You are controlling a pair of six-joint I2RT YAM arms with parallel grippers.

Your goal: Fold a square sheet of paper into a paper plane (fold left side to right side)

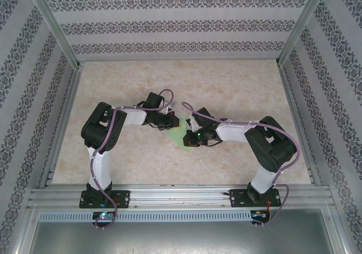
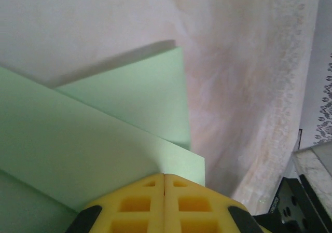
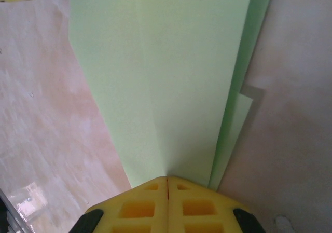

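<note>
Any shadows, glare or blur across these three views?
Top external: even light, folded light-green paper tiny. Left wrist: paper throws a dark shadow on the beige marbled table; yellow fingertips soft. Right wrist: shadow by paper's right edge, glare lower left.

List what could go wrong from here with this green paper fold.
1. The paper's layers do not line up along one edge in the right wrist view; creasing now could lock in a crooked fold.
2. The left hand and right hand are both shut with their tips at the paper; a sideways push might drag it across the smooth table rather than crease it.
3. The two hands sit close together in the top view, so they could bump.
</note>
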